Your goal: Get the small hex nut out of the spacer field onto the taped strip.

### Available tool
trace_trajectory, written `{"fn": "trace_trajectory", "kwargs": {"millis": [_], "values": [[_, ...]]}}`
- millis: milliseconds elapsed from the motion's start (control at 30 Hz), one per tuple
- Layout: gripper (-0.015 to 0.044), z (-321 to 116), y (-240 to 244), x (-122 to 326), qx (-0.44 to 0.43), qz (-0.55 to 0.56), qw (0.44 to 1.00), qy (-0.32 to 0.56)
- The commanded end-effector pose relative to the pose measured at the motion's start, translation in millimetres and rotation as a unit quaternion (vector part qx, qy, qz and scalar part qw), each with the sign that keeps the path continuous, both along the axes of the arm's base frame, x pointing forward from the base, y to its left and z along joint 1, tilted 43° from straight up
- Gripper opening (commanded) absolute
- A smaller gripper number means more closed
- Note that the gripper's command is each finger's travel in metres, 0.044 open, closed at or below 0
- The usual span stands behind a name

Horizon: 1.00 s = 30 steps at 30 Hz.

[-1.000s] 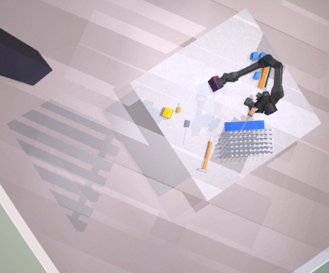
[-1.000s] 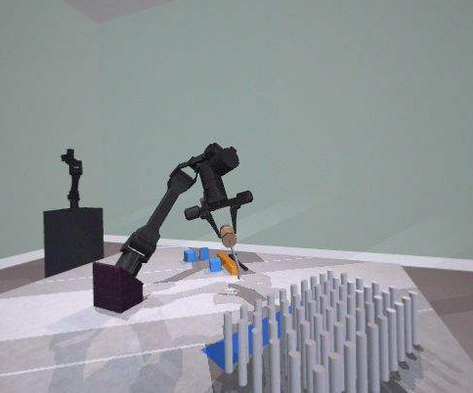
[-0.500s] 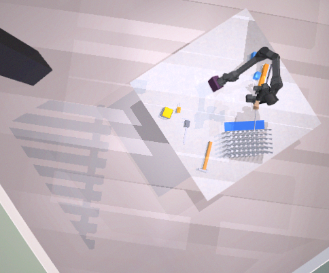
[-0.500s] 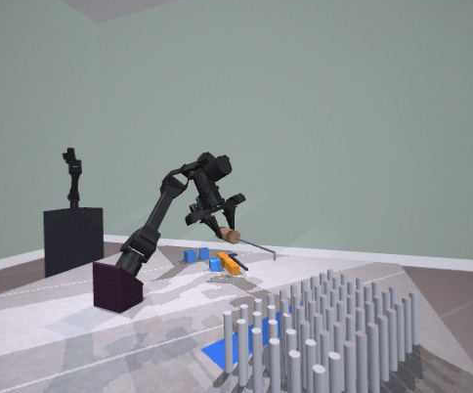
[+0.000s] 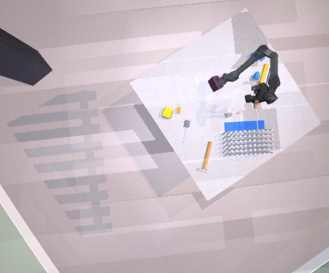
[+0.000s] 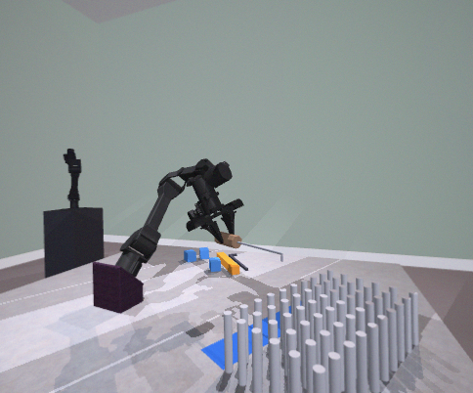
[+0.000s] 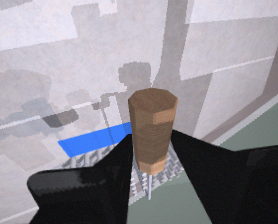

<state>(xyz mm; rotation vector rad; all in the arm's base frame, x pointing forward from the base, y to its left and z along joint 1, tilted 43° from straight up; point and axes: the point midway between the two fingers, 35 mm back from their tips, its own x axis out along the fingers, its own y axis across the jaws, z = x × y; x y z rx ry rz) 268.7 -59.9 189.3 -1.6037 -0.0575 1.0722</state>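
Note:
My gripper [image 5: 256, 102] [image 6: 225, 238] [image 7: 151, 135] is shut on the wooden handle [image 6: 232, 240] [image 7: 152, 122] of a hook tool, high above the table. Its thin metal rod [image 5: 257, 118] [image 6: 262, 249] [image 7: 149, 187] points away from the hand and ends in a short downward bend in the exterior view. In the top view the rod overlaps the blue taped strip [image 5: 243, 125] [image 6: 219, 349] [image 7: 95, 143] and reaches the edge of the spacers. The grey spacers [image 5: 251, 143] [image 6: 338, 336] stand upright in rows behind the strip. The nut cannot be made out in any view.
An orange bar [image 5: 264, 73] [image 6: 228, 263], a black rod [image 6: 239, 262] and blue cubes [image 5: 256, 75] [image 6: 214, 265] lie near the arm. A hammer-like orange tool [image 5: 207, 155], a grey block [image 5: 187, 123] with a thin rod, and a yellow block [image 5: 167, 113] lie left of the spacers in the top view.

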Motion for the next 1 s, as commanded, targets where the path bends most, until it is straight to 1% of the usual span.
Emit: {"fn": "trace_trajectory", "kwargs": {"millis": [0,500,967], "values": [[0.0,-15.9,9.6,4.9,-0.003,0.001,1.0,0.006],[0.0,-68.7,55.0,22.7,-0.009,0.001,1.0,0.008],[0.0,-102.8,98.6,22.0,0.006,-0.005,1.0,-0.004]]}}
